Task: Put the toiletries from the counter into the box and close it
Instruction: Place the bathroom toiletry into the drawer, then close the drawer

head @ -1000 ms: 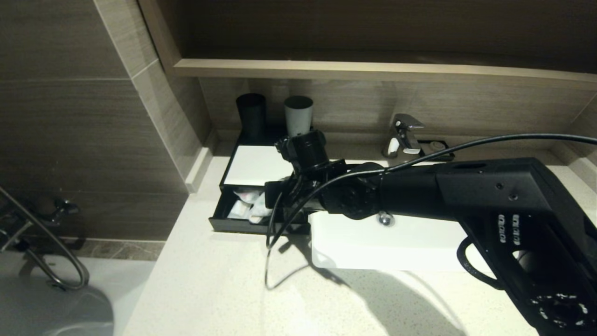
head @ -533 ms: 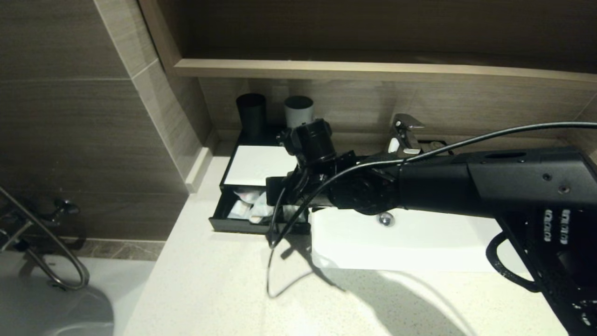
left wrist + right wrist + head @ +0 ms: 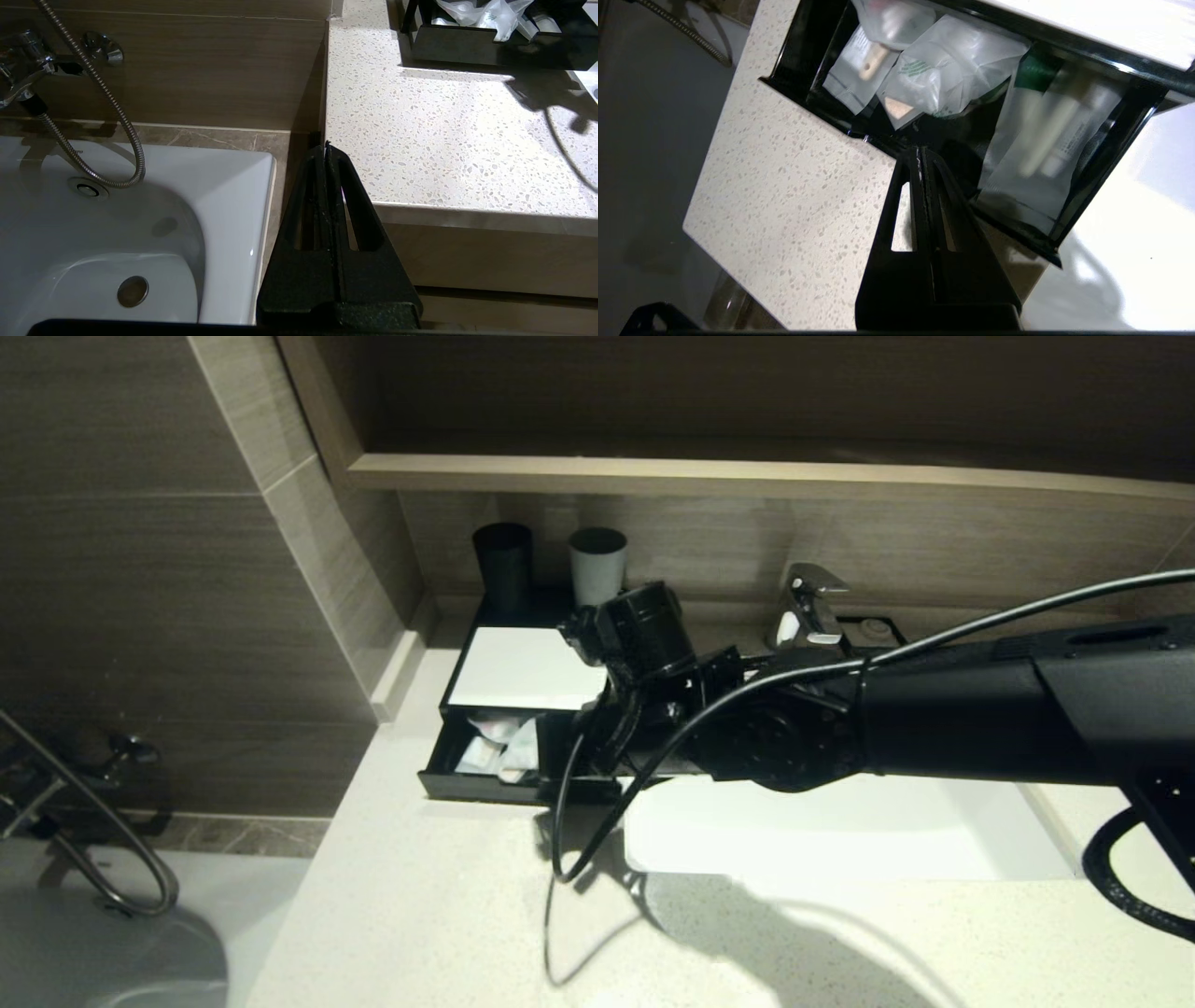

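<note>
Drawer-closing is the step in hand, judging by the layout: clear-and-white plastic toiletry packets all sit inside the shallow black drawer of the low black box w/ flat white top panel, and no packet shows on the bare stretches of pale speckled stone counter in view. Drawer is pulled out toward 6 o'clock from the box in the head view.

Right gripper is clenched tight, fingers pressed together, holding nothing. In the right wrist view its tip sits at the drawer's front lip, near the middle of the rim; contact can't be confirmed. In the head view the arm reaches in from 3 o'clock across the white rectangular basin and hides the drawer's right half.

Doing it well, imo:
- Keep the fingers clenched and use them as a blunt pusher on the front wall, not the packets.
- Push straight toward 12 o'clock, roughly centred on the front, so the drawer doesn't skew and jam.
- One long packet w/ green mark stands up against the front wall at the right end; it looks liable to catch under the white panel, so go slow and watch it.
- Black cup and grey cup stand at 12 o'clock on the box's black rear part, behind the white panel; an over-hard shove could topple them.

Left gripper is also clenched and empty, parked off the counter edge beside the white bathtub.
</note>
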Robot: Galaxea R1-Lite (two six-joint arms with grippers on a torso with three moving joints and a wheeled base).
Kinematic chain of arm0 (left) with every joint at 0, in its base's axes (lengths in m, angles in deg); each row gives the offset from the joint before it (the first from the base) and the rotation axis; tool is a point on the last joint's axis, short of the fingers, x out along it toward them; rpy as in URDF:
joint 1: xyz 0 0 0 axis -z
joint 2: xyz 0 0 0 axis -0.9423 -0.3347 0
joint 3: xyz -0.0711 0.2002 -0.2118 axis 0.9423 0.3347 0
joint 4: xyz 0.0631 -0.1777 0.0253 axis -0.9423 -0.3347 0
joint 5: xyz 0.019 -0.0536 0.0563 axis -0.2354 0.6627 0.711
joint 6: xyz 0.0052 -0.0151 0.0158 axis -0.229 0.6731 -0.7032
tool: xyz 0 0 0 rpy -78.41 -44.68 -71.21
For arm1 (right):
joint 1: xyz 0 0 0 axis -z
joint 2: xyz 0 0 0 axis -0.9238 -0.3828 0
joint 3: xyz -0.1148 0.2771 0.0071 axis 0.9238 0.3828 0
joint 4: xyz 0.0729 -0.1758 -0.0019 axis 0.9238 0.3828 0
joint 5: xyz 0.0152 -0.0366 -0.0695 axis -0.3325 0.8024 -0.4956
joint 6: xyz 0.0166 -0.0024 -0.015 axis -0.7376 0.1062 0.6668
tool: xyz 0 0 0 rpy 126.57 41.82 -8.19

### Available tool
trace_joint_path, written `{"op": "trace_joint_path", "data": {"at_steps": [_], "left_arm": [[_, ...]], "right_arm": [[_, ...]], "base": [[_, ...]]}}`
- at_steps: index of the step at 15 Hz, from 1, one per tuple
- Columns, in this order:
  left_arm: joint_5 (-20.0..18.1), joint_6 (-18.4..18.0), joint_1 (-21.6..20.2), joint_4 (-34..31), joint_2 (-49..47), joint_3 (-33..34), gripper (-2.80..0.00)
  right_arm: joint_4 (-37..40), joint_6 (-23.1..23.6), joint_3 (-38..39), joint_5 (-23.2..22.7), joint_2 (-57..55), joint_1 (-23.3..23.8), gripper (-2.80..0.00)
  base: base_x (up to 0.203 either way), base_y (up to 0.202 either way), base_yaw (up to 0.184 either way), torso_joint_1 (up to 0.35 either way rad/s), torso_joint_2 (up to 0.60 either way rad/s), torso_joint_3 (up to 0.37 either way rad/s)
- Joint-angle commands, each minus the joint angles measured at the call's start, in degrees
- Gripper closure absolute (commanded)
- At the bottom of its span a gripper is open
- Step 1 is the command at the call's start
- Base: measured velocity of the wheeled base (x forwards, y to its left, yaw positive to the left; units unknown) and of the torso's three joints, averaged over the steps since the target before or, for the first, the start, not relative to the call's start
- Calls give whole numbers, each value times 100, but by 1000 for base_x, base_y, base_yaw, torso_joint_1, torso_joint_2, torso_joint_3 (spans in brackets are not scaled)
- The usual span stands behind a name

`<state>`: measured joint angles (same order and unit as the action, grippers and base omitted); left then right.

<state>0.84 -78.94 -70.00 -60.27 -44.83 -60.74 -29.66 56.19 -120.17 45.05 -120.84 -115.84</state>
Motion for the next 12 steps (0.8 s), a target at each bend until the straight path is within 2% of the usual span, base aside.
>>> {"op": "trace_joint_path", "data": {"at_steps": [1, 8, 12], "left_arm": [[-3, 0, 0, 2, 1, 1, 0], [5, 0, 0, 2, 1, 1, 0], [5, 0, 0, 2, -6, 1, 0]], "right_arm": [[12, -24, 247, -58, 203, -8, 0], [42, -25, 563, -539, 319, -70, 0], [45, 21, 663, -573, 225, -61, 0]], "base": [[0, 0, 0, 0, 0, 0], [0, 0, 0, 0, 0, 0], [0, 0, 0, 0, 0, 0]]}}
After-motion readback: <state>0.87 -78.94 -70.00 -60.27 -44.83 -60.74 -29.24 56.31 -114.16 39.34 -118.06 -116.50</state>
